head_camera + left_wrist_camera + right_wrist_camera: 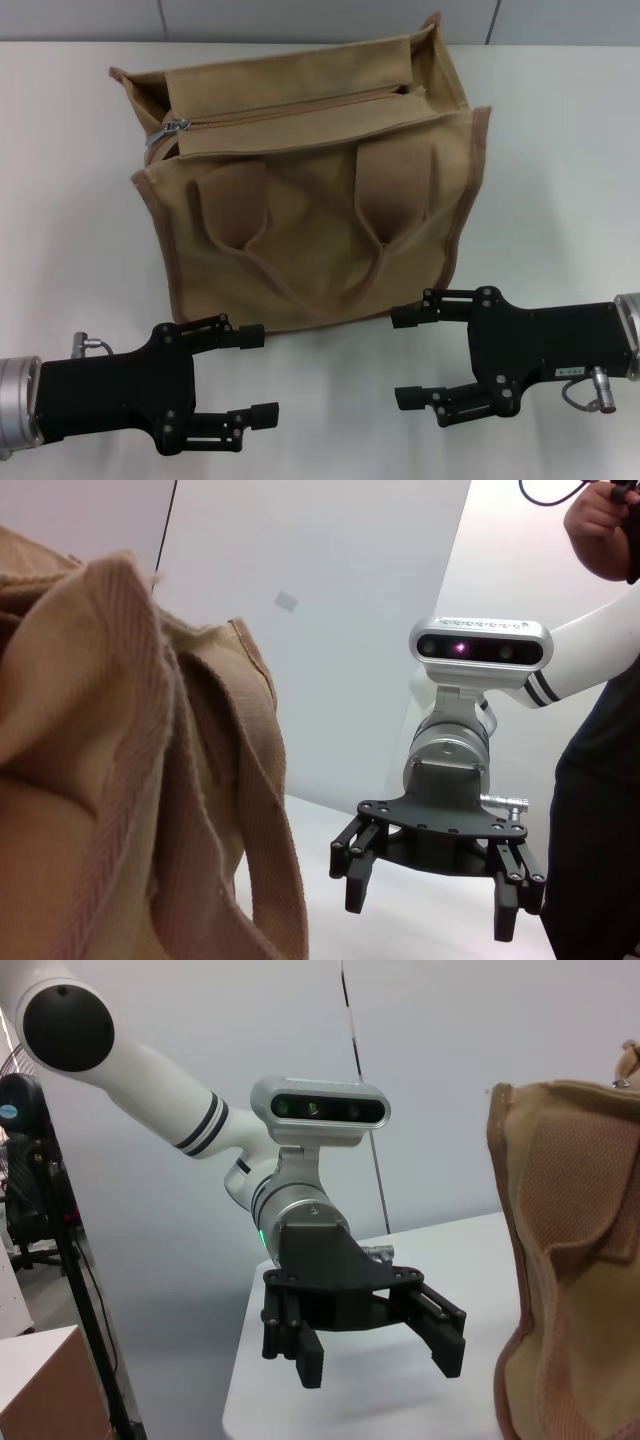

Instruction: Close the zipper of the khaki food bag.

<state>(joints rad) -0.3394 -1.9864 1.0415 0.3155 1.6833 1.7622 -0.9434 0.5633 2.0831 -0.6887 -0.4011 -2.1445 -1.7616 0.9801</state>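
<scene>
Two tools out in front of me, both released, jaws spread wide and nothing between them. My left tool (258, 375) hangs low over the tabletop (560, 130), just off the near left corner of the khaki food bag (310, 215), its upper finger close to the bag's bottom edge but I can't say it touches. My right tool (405, 357) sits off the bag's near right corner, fingers pointing inward toward my left one, with bare white surface between the two of them.

The bag stands upright in the middle, front face toward me, its two strap handles (300, 250) drooped flat down that face. There's open tabletop to the bag's right and more along its near side, where my tools are.

Up on the bag's top panel, the zipper (300, 108) runs from the left end across to the right. Its silver slider (176, 126) sits at the left end. At that left end the bag's mouth gapes, showing a dark hollow beside the slider. I can't tell what's inside.

From my left wrist the bag's brown-piped edge fills the near side, right tool beyond it.
</scene>
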